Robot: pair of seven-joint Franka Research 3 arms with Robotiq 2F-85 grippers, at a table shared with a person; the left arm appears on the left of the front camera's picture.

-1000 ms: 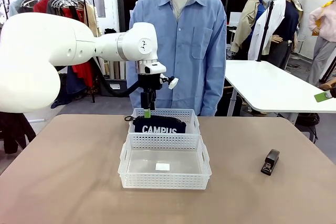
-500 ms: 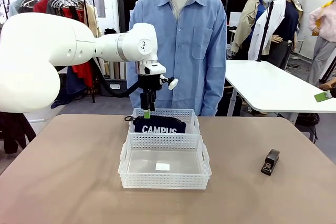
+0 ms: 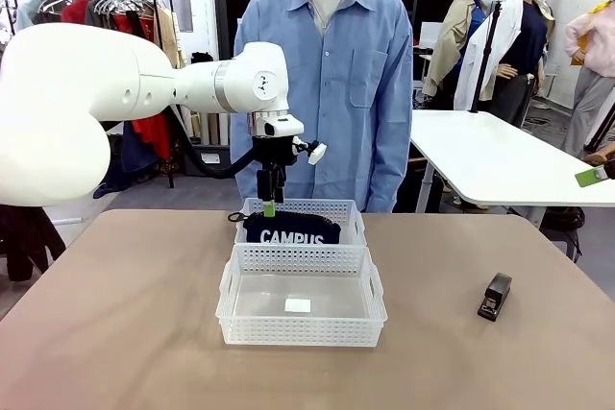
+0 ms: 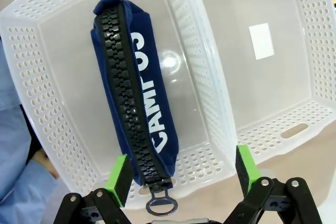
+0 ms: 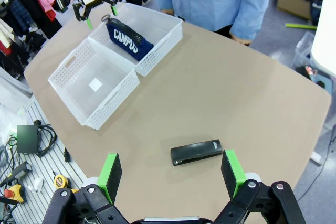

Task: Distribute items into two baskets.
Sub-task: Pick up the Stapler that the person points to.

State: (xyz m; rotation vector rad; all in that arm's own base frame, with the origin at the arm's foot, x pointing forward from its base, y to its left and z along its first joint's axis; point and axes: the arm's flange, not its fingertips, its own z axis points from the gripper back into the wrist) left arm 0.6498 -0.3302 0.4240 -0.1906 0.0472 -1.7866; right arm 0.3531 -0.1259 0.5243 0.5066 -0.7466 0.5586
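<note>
The navy "CAMPUS" pouch (image 3: 291,229) stands on its edge, zip up, in the far white basket (image 3: 350,216). My left gripper (image 3: 269,205) hangs just above the pouch's left end, open and holding nothing. The left wrist view looks down on the pouch (image 4: 134,93) in its basket (image 4: 31,77), with my left gripper (image 4: 182,174) wide open above the zip pull. The near basket (image 3: 231,280) holds nothing but its label. The black stapler (image 3: 495,297) lies on the table at the right. My right gripper (image 5: 171,172) hovers open high off to the right of the stapler (image 5: 197,152).
The two baskets touch along their long sides at mid-table; the empty one (image 5: 71,80) lies nearer me. A person in a blue shirt (image 3: 327,84) stands right behind the far edge. Bare table (image 3: 115,314) spreads left and right of the baskets.
</note>
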